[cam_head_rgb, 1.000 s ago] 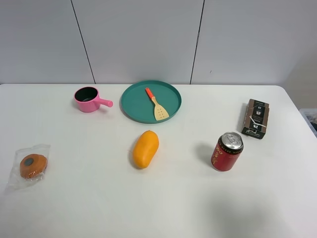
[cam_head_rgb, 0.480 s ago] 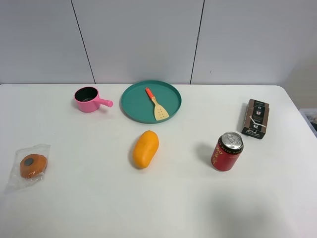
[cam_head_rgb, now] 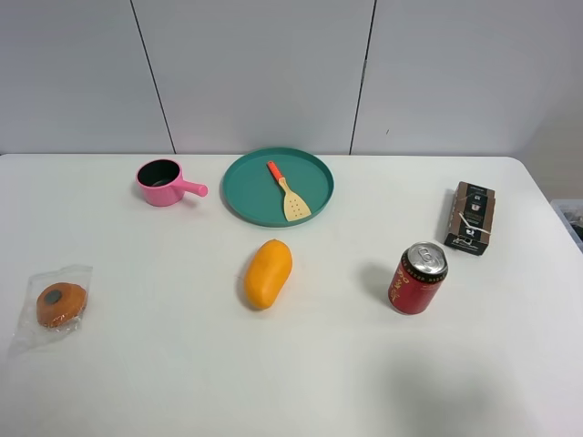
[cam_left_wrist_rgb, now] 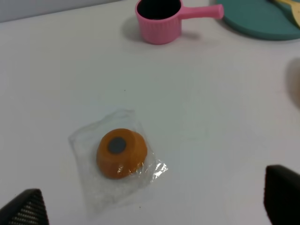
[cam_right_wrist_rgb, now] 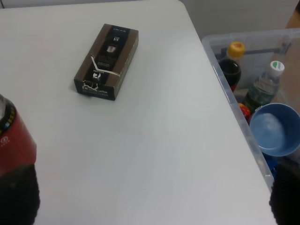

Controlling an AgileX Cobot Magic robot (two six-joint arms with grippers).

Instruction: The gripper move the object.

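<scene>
One spatula (cam_head_rgb: 288, 194), lying in one green plate (cam_head_rgb: 246, 196), far from both grippers. One pink pot (cam_left_wrist_rgb: 158, 21). One wrapped orange pastry (cam_left_wrist_rgb: 121, 153), on the table ahead of the left gripper's (cam_left_wrist_rgb: 154, 201) spread fingers (cam_left_wrist_rgb: 26, 209). One red can (cam_right_wrist_rgb: 14, 140) and one dark box (cam_right_wrist_rgb: 107, 61) ahead of the right gripper (cam_right_wrist_rgb: 154, 206), fingers apart. One orange fruit (cam_head_rgb: 267, 273).

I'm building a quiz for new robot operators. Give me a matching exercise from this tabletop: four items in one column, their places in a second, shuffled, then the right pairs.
Items:
1. toy spatula
2. pink pot
3. red can
4. wrapped orange snack

Places:
A. near the table's left edge
B. on the green plate
C. left of the green plate
D. in front of the dark box

Pairs: 1-B, 2-C, 3-D, 4-A
</scene>
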